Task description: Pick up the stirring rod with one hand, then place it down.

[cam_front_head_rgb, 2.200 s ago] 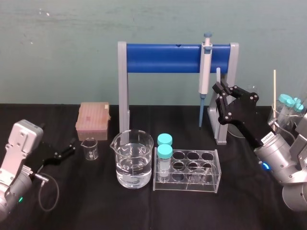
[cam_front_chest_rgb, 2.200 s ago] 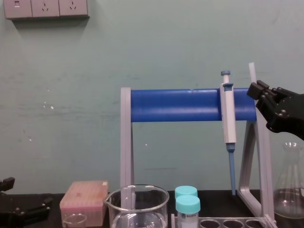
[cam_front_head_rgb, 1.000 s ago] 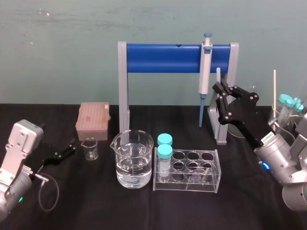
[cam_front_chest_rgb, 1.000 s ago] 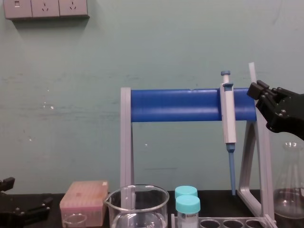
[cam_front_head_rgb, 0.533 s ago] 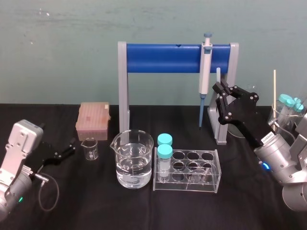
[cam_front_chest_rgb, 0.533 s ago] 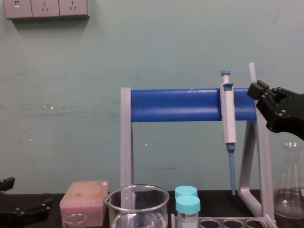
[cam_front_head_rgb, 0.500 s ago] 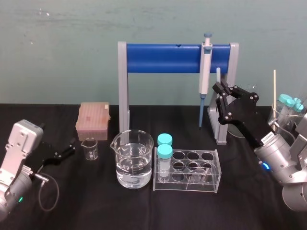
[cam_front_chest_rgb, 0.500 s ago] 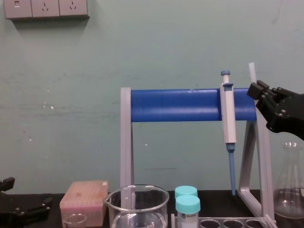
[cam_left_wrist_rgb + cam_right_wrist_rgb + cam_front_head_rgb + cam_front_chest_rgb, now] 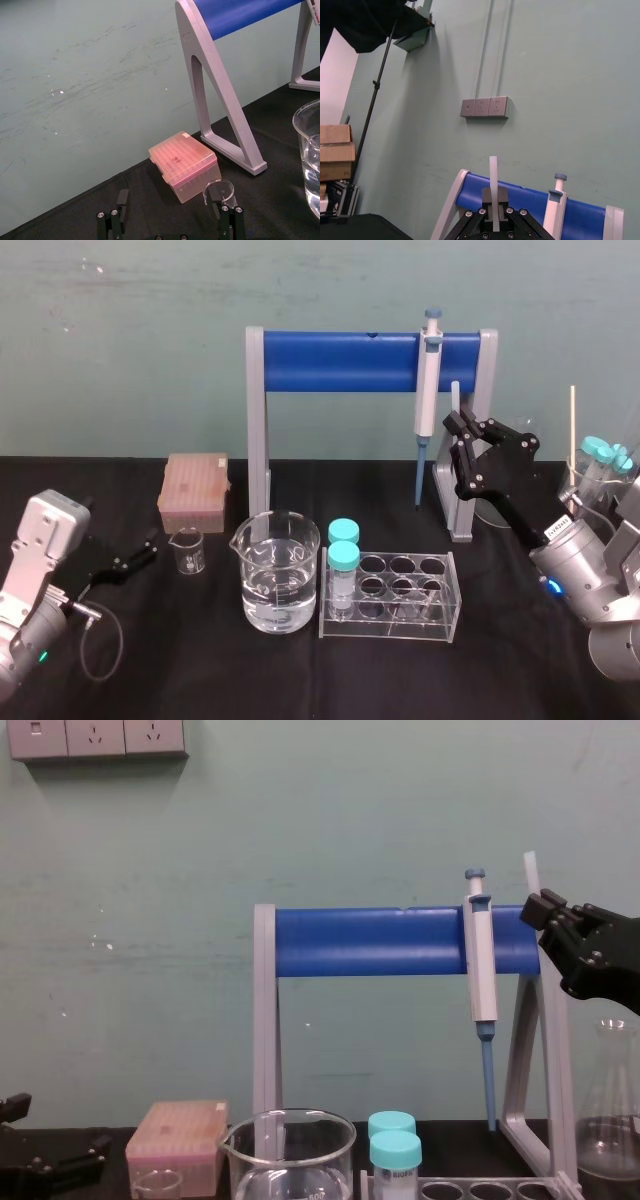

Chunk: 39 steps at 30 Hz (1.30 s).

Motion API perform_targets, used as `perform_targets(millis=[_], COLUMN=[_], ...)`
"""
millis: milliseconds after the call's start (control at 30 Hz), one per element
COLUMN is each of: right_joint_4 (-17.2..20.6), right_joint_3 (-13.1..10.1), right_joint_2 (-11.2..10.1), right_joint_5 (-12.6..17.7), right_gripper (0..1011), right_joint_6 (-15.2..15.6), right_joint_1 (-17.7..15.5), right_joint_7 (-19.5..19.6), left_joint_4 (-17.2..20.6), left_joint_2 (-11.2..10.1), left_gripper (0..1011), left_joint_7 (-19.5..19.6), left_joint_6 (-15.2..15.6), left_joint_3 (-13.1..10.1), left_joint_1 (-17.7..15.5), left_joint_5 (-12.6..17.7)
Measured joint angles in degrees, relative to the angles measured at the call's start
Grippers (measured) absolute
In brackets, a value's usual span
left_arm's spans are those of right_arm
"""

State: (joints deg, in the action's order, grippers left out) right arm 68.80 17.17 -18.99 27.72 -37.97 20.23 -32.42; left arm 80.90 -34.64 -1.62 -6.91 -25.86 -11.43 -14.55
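The stirring rod [image 9: 455, 398] is a translucent whitish rod, upright in the air beside the right post of the blue rack. My right gripper [image 9: 456, 427] is shut on it, and the rod's top end sticks out above the black fingers. In the chest view the stirring rod [image 9: 530, 872] rises from the right gripper [image 9: 545, 910] at the right edge. In the right wrist view the stirring rod [image 9: 493, 172] stands pinched in the right gripper [image 9: 494, 196]. My left gripper [image 9: 172, 225] rests low at the table's left, open and holding nothing, just short of a small beaker [image 9: 219, 190].
A white-and-blue pipette [image 9: 428, 380] hangs on the blue rack [image 9: 340, 360], close to the held rod. A water beaker [image 9: 278, 570], a clear tube rack [image 9: 437, 610] with two capped tubes and a pink tip box [image 9: 194, 490] stand in front. Glassware with a thin stick [image 9: 572, 425] is at the right.
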Motion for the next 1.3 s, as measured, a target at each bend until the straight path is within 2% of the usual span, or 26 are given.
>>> perform_targets(millis=[1033,1300], right_joint_4=[0.0,2.4], right_joint_3=[0.0,-0.5], right_joint_2=[0.0,-0.8], right_joint_5=[0.0,2.7], right_gripper=[60,60], right_joint_6=[0.0,3.6], right_joint_1=[0.0,-1.4], right_joint_7=[0.0,-3.3], left_joint_4=[0.0,0.0], left_joint_2=[0.0,0.0], left_gripper=[1000,1000], left_joint_7=[0.0,0.0], left_joint_6=[0.0,0.0], left_joint_3=[0.0,0.0], left_joint_1=[0.0,0.0], left_joint_5=[0.0,0.0])
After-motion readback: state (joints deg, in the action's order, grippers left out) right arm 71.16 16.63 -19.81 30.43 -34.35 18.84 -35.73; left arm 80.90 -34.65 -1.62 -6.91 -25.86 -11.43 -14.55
